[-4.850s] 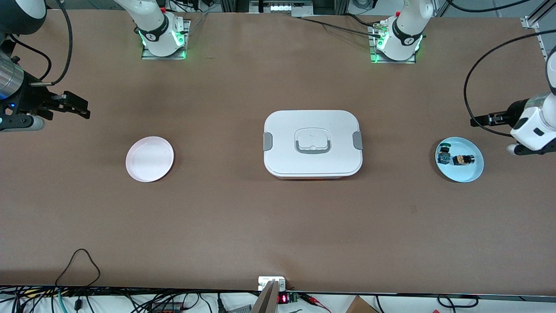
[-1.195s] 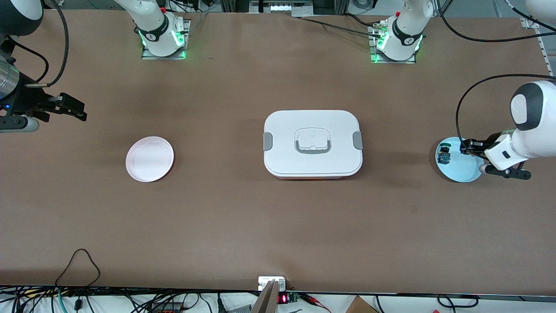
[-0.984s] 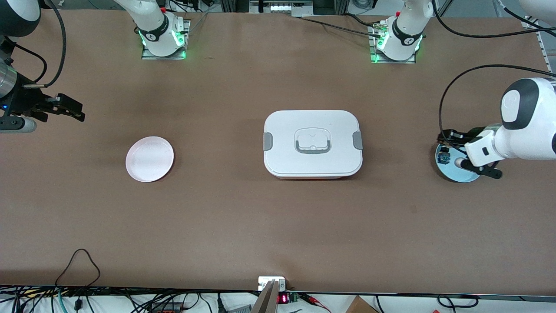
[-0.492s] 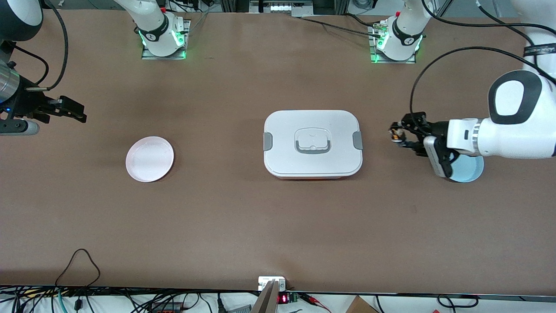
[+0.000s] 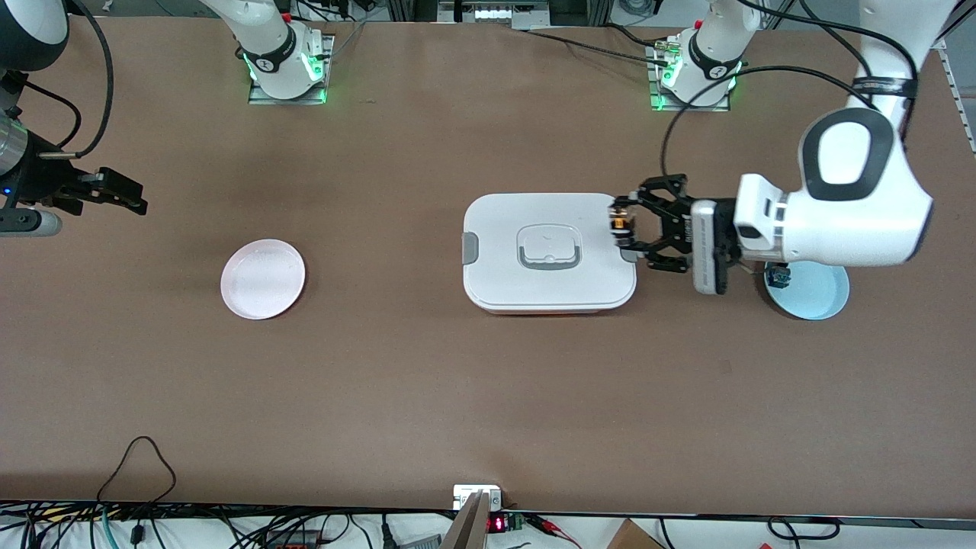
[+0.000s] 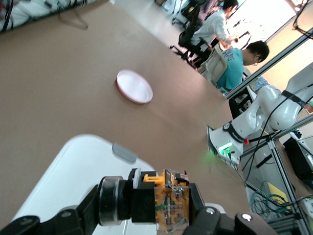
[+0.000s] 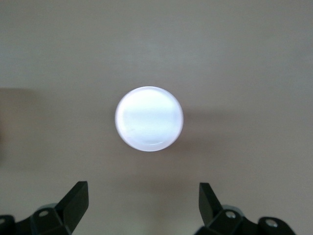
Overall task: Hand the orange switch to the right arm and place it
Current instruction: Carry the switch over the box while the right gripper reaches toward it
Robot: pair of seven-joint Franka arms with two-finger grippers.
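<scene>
The orange switch [image 5: 619, 223] has a black body and an orange part. My left gripper [image 5: 623, 227] is shut on it and holds it in the air over the edge of the white lidded box [image 5: 503, 229] at the left arm's end. In the left wrist view the switch [image 6: 168, 205] sits clamped between the black fingers above the box lid [image 6: 73, 171]. My right gripper [image 5: 122, 194] is open and empty over the table at the right arm's end. Its wrist view shows open fingers [image 7: 73, 203] with the pink plate [image 7: 149, 119] on the table below.
The pink plate [image 5: 263, 278] lies toward the right arm's end, also in the left wrist view [image 6: 133, 86]. A light blue plate [image 5: 820, 293] toward the left arm's end holds a small blue-and-green-topped part [image 5: 778, 276]. The box stands mid-table.
My left gripper took the orange switch from the blue plate, lifted it and carried it to the edge of the white box. The right arm has barely moved.
</scene>
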